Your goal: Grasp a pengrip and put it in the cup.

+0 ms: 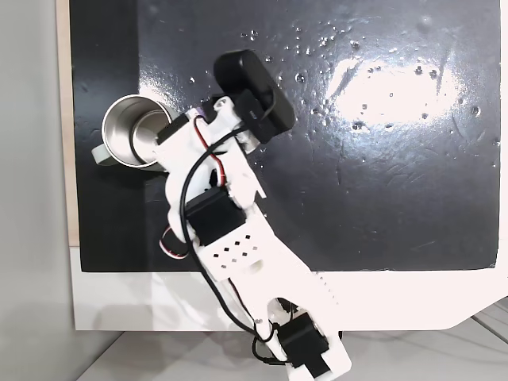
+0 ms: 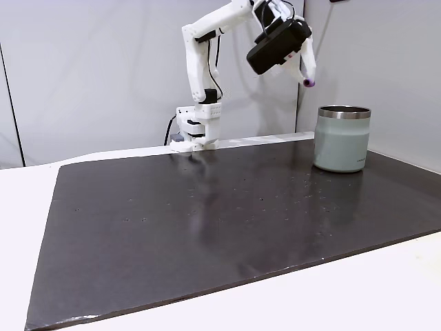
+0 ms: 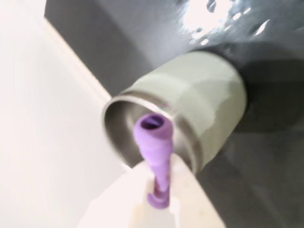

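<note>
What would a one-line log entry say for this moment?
phase: carry | gripper: shut on pengrip | position: raised, near cup mouth | cup: upright on mat, pengrip not in yet

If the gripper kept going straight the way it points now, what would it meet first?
Probably the shiny steel interior of the pale sage-green mug: in the wrist view the gripper, shut on the light-purple ribbed pengrip, aims into its mouth. Depth is unclear; the near rim might come first.

No text, label, brand, number or sign can be read in any of the pictures.
</note>
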Available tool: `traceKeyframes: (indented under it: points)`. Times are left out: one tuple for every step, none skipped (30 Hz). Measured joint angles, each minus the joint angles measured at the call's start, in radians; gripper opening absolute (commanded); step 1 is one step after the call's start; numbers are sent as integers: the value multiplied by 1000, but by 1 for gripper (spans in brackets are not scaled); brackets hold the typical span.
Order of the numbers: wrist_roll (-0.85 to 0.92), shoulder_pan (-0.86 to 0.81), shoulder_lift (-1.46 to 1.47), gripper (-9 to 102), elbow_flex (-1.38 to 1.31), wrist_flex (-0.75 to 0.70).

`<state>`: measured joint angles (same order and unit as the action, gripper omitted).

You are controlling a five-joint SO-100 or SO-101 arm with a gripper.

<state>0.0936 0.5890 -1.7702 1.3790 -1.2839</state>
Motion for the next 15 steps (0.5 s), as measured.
traceKeyframes:
  points:
    - [-11,17,21,0,-26,0]
    - [-20,31,40,0,-49,0]
    - [-26,43,61,0,-75,0]
    - [-34,52,84,0,-103,0]
    - [-43,60,110,0,-132,0]
    - [-51,66,138,0,-158,0]
    - [-58,72,166,0,-184,0]
    - [-64,78,192,0,-209,0]
    - [-71,84,216,0,-229,0]
    - [-75,94,239,0,-249,0]
    - [-81,103,258,0,-270,0]
    - [-87,114,278,0,-288,0]
    - [-92,124,295,0,-307,0]
    - [-95,137,308,0,-324,0]
    - [-100,146,319,0,-336,0]
